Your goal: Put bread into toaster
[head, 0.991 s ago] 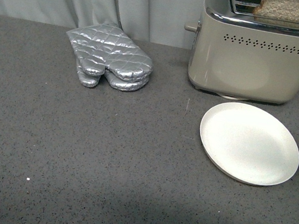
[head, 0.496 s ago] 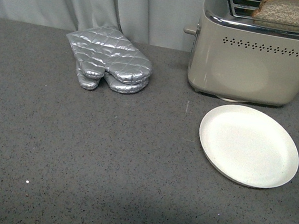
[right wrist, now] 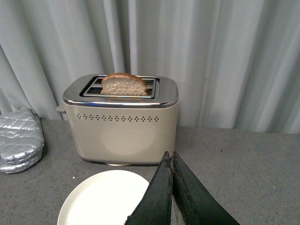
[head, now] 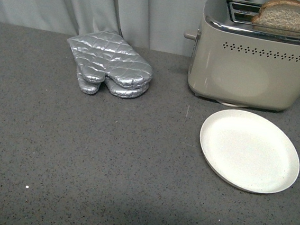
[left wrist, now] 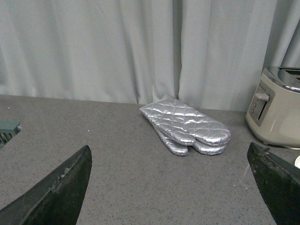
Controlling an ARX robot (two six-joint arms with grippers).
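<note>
Beyond closed right jaws, bread (right wrist: pixel 124 85) in toaster (right wrist: pixel 121 126).

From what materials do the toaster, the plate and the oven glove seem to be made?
The toaster: probably painted metal or plastic, a glossy cream body under a mirror-like chrome top. The plate: matte off-white with fine speckles, perhaps melamine or ceramic; the look cannot settle it. The oven glove: quilted fabric with a shiny silver coating, shown by the stitched diamonds and soft folds.
</note>
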